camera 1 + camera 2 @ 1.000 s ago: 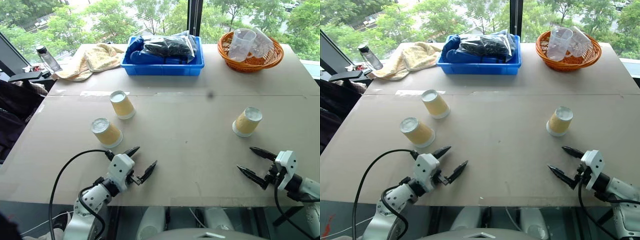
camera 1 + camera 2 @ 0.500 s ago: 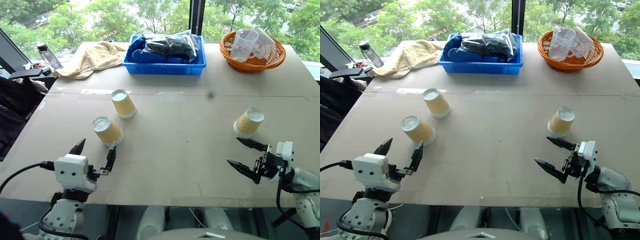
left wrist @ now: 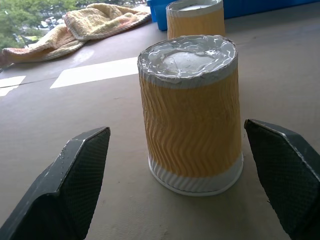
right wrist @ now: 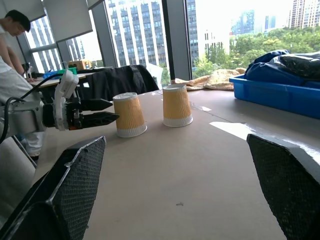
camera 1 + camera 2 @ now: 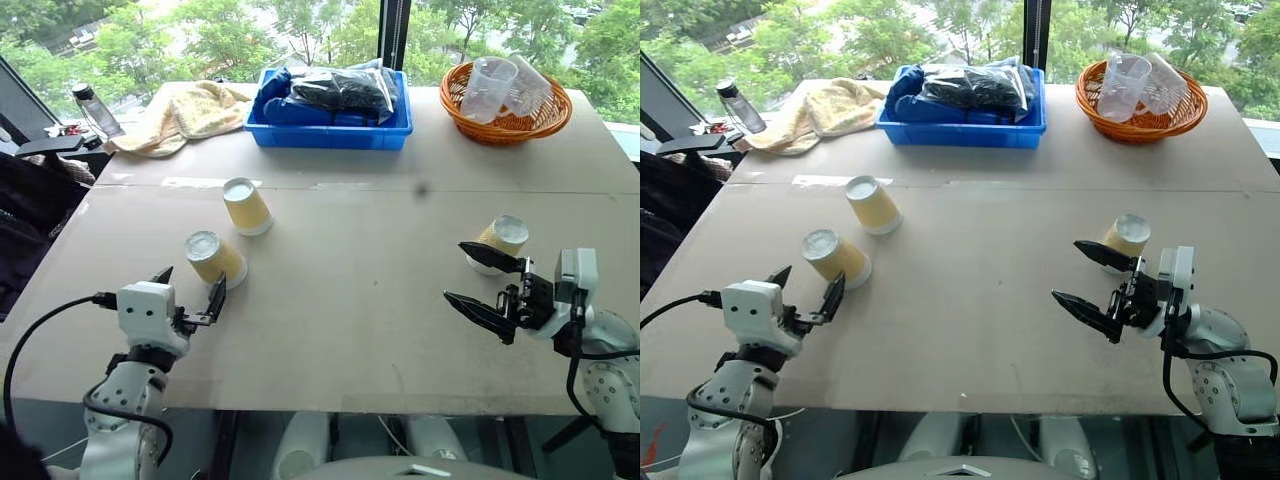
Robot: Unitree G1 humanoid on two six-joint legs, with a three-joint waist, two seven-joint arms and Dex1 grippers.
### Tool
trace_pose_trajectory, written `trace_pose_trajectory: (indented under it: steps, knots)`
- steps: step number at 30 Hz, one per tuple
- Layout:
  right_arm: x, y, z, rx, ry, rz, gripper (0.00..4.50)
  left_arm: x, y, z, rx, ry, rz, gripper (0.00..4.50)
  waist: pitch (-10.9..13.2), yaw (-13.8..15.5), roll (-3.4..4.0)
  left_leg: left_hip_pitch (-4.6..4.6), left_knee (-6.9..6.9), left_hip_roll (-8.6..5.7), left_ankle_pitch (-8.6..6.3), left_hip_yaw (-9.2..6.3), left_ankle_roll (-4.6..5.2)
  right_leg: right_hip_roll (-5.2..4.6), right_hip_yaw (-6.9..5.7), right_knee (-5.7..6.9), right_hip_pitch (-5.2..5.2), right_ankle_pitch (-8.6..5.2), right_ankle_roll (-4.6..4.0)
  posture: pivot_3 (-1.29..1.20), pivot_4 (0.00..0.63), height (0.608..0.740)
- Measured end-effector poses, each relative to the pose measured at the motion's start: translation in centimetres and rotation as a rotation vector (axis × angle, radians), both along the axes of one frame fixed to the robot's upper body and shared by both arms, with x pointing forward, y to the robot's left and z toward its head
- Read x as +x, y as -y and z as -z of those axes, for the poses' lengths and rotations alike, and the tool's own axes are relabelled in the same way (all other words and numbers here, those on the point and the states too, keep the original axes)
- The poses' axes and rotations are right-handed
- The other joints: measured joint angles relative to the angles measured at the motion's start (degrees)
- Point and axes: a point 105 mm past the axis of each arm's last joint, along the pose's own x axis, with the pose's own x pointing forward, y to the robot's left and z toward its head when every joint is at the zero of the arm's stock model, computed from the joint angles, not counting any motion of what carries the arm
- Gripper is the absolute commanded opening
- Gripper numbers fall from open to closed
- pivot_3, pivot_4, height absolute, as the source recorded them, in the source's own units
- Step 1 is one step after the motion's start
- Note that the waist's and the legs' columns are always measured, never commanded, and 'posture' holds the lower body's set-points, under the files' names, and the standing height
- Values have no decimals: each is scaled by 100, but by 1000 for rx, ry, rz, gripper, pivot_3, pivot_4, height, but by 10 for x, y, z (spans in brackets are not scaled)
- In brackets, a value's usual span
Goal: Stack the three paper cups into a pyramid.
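Observation:
Three tan ribbed paper cups stand upside down and apart on the table. One paper cup (image 5: 244, 207) is at mid left, and a second cup (image 5: 213, 259) stands nearer, just in front of it. The third cup (image 5: 497, 243) is at the right. My left gripper (image 5: 192, 285) is open and level just short of the near-left cup (image 3: 192, 112), its fingers (image 3: 85, 170) wide to either side and not touching. My right gripper (image 5: 458, 272) is open beside the right cup, pointing left, with one finger crossing in front of that cup.
A blue bin (image 5: 333, 105) of dark bags stands at the back. An orange basket (image 5: 505, 100) holds clear plastic cups at the back right. A towel (image 5: 185, 115) and a bottle (image 5: 90, 110) lie at the back left. A person (image 4: 15, 25) is beyond the table's left side.
My left gripper swung left and rose to face the near-left cup. My right gripper lifted and moved left, so its upper finger now overlaps the right cup. The cups stayed put.

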Motion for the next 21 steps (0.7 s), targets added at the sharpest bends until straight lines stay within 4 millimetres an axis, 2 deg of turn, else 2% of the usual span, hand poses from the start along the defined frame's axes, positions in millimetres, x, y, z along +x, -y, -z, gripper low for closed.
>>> trace_pose_trajectory:
  steps: [8, 17, 18, 19, 21]
  knots:
    - [-3, 1, 7, -4, -22, 8, 4500, 23, 3, -16, 5, 63, 50, 4437, 0, -24, 1, 1, 0, 0, 0, 1, 0, 0, 0, 5, -1, 0, 0, 0, 150, 740]
    - [-3, -1, 8, 6, -17, 16, 4500, 35, 9, -15, -76, 47, 116, 4437, 0, -28, -1, 0, 1, 0, 1, 1, -1, -1, 1, 5, -2, 0, 0, 0, 150, 740]
    - [-3, 0, 7, 6, -17, 17, 4500, 36, 10, -15, -85, 45, 123, 3934, 0, -28, -1, 1, 2, 0, 1, 1, -1, -1, 1, 5, -2, 0, 0, 0, 150, 740]
    - [-3, 0, 7, 7, -16, 18, 4500, 36, 10, -15, -89, 46, 126, 3757, 0, -28, -1, 1, 2, 0, 1, 1, -1, -1, 1, 5, -2, 0, 0, 0, 150, 740]
    - [-3, 0, 7, 7, -16, 19, 4500, 36, 10, -16, -92, 46, 127, 2856, 0, -27, -1, 1, 1, 0, 1, 1, -1, -1, 1, 5, -2, 0, 0, 0, 150, 740]
